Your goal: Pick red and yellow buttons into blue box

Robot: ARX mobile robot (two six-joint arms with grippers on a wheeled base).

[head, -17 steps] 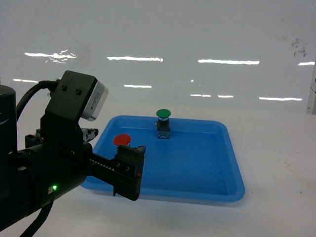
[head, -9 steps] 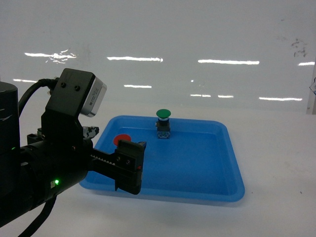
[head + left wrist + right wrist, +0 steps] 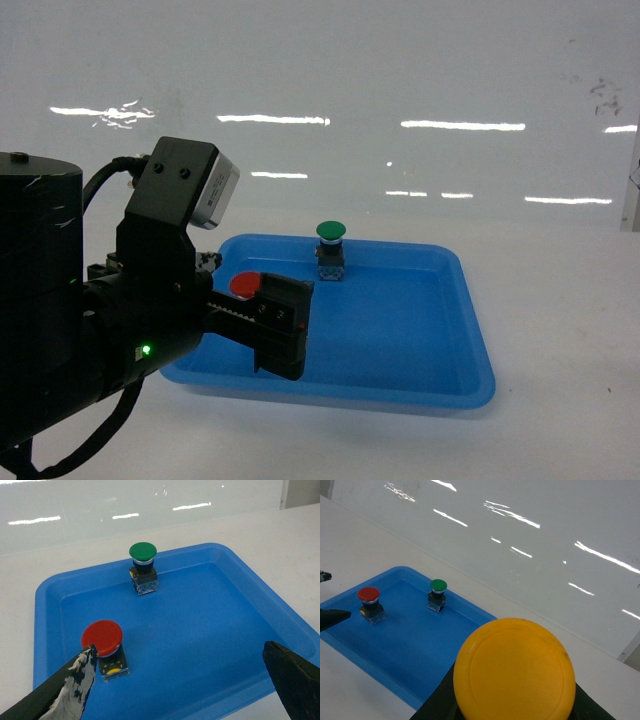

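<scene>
The red button stands upright in the left part of a shallow blue tray. My left gripper hangs open just in front of it, and its left finger reaches the edge of the red cap. In the head view the red button is half hidden behind my left gripper. The yellow button fills the bottom of the right wrist view, where my right gripper is shut on it, up and to the right of the tray. The blue box is the tray.
A green button stands upright at the tray's far edge, also seen as the green button and the green button. The tray lies on a white table below a glossy white wall.
My left arm has moved right and a little forward, bringing its open gripper closer to the red button. The buttons in the tray have not moved.
</scene>
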